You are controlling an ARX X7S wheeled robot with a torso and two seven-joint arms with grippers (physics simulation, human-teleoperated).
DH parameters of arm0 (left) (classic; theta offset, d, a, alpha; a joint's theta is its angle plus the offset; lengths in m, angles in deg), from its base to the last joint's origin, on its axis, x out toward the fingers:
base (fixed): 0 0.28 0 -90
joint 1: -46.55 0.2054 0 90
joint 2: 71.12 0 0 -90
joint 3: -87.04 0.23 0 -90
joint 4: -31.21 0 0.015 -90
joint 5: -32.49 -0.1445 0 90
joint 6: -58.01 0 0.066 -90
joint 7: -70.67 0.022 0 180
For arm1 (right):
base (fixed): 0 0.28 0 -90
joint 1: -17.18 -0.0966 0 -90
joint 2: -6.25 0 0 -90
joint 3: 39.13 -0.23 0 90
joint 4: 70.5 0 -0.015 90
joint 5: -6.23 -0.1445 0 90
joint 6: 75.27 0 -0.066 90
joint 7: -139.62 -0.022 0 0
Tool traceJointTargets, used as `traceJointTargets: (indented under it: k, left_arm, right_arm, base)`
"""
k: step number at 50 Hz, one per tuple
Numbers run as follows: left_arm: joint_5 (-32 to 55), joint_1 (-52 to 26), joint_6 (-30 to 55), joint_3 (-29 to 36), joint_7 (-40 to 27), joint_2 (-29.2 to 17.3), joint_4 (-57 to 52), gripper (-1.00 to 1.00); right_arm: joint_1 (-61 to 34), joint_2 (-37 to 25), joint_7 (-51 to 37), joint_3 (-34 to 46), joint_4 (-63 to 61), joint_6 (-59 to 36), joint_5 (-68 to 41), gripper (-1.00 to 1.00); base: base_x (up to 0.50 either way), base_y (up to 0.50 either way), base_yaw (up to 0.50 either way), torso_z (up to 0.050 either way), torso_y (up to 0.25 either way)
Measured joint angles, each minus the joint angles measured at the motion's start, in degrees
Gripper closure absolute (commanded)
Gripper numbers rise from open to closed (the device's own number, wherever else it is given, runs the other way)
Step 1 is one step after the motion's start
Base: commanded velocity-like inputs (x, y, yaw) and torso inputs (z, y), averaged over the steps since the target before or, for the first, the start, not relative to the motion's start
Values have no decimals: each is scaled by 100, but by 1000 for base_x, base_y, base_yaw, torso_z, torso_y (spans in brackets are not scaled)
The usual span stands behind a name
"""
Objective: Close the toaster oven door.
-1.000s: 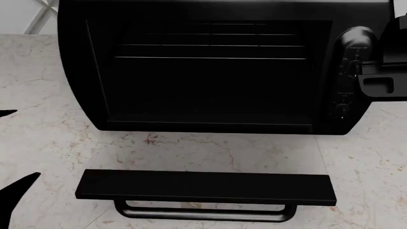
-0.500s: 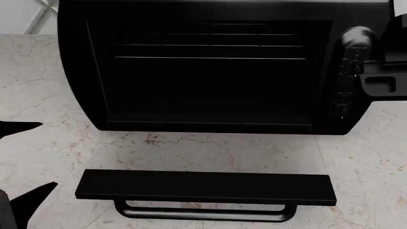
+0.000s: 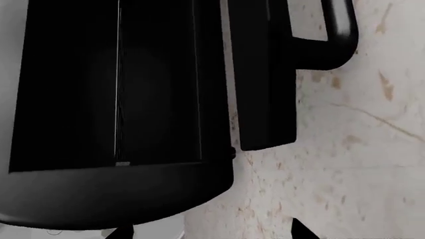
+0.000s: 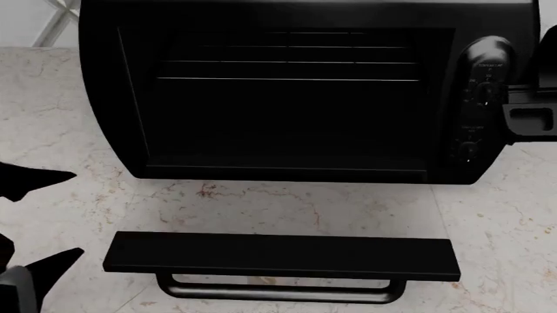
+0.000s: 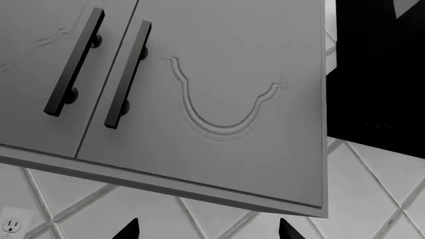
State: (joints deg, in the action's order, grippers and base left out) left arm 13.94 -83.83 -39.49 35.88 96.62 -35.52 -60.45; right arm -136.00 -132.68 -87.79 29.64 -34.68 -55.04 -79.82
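The toaster oven is a glossy black box filling the top of the head view, its cavity open and a wire rack showing inside. The door lies flat on the counter in front of it, with its bar handle nearest me. My left gripper is open at the left edge, beside the door's left end and clear of it. In the left wrist view the oven, door and handle lie ahead of the open left gripper. My right gripper is open, empty and faces the wall.
The oven stands on a marble counter. A column of knobs runs down its right side, with part of my right arm beside it. The right wrist view shows grey cabinet doors with black pulls, diagonal tiles and an outlet.
My left gripper has come further into the head view from the left, toward the door's left end. The right arm part by the knobs has shifted slightly right and down. The door has not moved.
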Motion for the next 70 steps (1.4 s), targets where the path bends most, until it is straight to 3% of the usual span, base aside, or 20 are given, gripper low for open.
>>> traceJointTargets:
  k: [70]
  left_arm:
    - [-767, -987, -1174, 843, 58, 1083, 2006, -100]
  right_arm:
    - [34, -351, -269, 48, 15, 256, -307, -100]
  base:
    - [0, 0, 0, 0, 0]
